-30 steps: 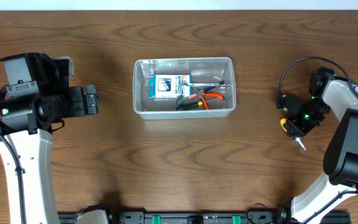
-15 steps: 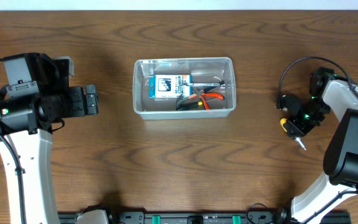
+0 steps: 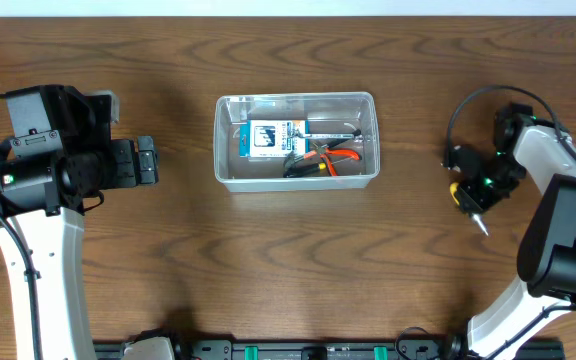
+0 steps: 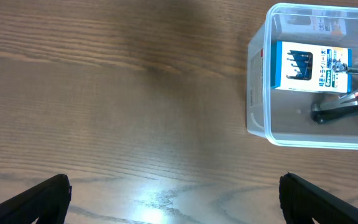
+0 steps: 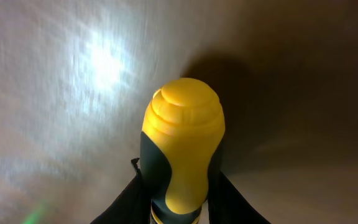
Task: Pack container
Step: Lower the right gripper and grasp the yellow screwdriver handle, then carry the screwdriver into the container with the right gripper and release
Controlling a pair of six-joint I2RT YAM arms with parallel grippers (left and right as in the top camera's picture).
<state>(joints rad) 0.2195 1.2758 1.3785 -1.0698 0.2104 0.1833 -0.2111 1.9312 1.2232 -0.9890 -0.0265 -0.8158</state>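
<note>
The container [image 3: 224,150] stands uncovered on top, but inside it a blue-and-white box [image 3: 271,138] and orange-handled pliers [image 3: 333,158] just right of the box take up most of the floor, leaving bare room along its left wall and in its near-left corner. Left of the container, bare table [image 3: 183,240] runs to the left gripper [image 3: 146,161], its fingers spread wide. Right of the container, a similar stretch reaches the right gripper [image 3: 465,192], clamped on a yellow-handled screwdriver [image 5: 182,143].
</note>
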